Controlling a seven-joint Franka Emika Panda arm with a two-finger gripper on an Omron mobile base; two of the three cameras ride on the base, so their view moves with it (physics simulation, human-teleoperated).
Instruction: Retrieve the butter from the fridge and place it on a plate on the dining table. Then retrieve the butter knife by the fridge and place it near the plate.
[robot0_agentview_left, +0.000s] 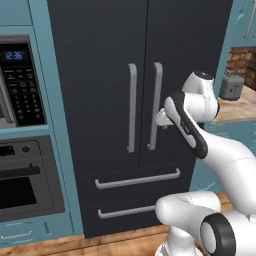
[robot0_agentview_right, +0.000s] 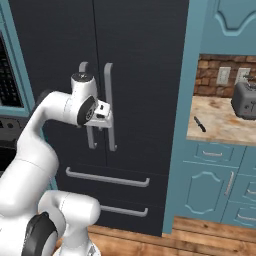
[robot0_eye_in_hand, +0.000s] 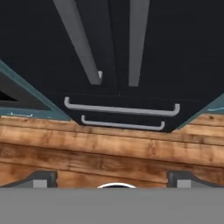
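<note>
Microwave (robot0_agentview_left: 17, 85) and oven (robot0_agentview_left: 25, 175) sit left of the closed fridge (robot0_agentview_left: 100, 50). The gripper (robot0_eye_in_hand: 112, 177), fingers spread wide, hovers right at the door handles (robot0_agentview_left: 155, 105), holding nothing. The butter knife (robot0_agentview_right: 199, 124) lies on the counter (robot0_agentview_right: 220, 130), toaster (robot0_agentview_right: 245, 100) further right.

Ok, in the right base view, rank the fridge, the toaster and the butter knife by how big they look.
Largest to smallest as they appear:
1. fridge, by far the largest, taking up most of the left and centre.
2. toaster, on the counter at the right edge, partly cut off by the frame.
3. butter knife, a slim dark sliver on the same counter.
</note>
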